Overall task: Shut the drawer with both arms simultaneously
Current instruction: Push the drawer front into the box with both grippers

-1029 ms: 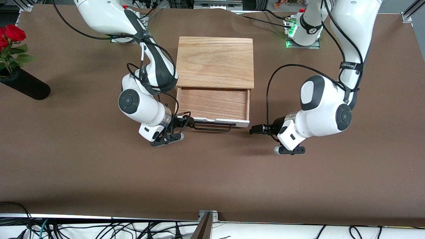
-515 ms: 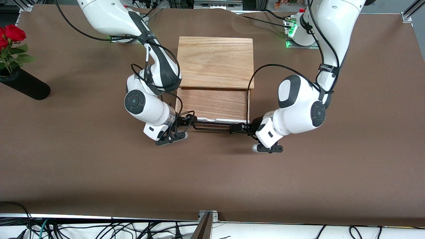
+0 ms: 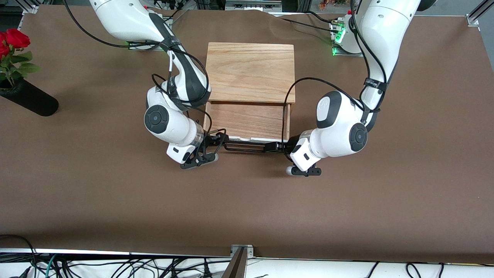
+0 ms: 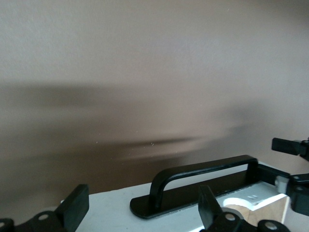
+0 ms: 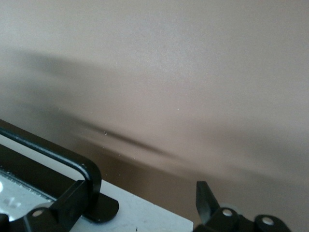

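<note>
The light-wood box (image 3: 250,71) stands mid-table with its drawer (image 3: 247,119) partly pulled out toward the front camera. The drawer's white front panel (image 3: 266,139) carries a thin black handle (image 3: 247,148). My right gripper (image 3: 220,139) is at the panel's end toward the right arm, and my left gripper (image 3: 272,146) is at the other end. In the left wrist view my left gripper (image 4: 142,215) is open, with the white panel (image 4: 106,212) and the handle (image 4: 203,171) between its fingers. In the right wrist view my right gripper (image 5: 140,203) is open over the panel's corner (image 5: 145,217), one finger beside the handle's foot (image 5: 94,186).
A black vase (image 3: 29,101) with red roses (image 3: 13,38) lies at the right arm's end of the brown table (image 3: 247,208). The right arm's gripper (image 4: 293,146) also shows in the left wrist view, past the handle.
My left arm has swung in from its end of the table to the drawer front. The drawer has not visibly moved. My right gripper has stayed at its end of the panel.
</note>
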Tool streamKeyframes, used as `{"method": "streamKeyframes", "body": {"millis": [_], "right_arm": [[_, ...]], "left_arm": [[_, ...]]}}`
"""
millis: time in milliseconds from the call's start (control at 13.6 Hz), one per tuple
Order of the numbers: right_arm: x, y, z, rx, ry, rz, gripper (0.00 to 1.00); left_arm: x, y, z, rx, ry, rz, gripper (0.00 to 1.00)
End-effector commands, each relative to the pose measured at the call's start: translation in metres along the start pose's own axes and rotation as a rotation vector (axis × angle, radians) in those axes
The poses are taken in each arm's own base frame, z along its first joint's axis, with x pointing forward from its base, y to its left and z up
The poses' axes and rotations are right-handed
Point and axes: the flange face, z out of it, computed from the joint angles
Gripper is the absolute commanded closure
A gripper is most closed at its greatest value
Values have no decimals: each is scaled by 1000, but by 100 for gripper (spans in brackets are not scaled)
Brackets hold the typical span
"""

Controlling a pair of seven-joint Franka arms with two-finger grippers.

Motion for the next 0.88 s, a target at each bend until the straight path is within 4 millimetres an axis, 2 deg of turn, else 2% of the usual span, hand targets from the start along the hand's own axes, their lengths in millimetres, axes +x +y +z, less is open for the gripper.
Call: {"method": "streamKeyframes", "body": {"millis": [0,368,588,809], "right_arm": [[-16,-11,11,10,-106,-11,0],[-21,-12,8,8,-163,-13,0],[-21,-20,-8,13,-217,-28,0],[-23,-18,-13,12,-257,-27,0]], "left_arm": [[-9,0,11,-2,-29,-8,0],[-28,-5,29,28,-178,-9,0],[-37,-7,33,40,-256,-12,0],[-45,-8,36,49,-318,-12,0]]}}
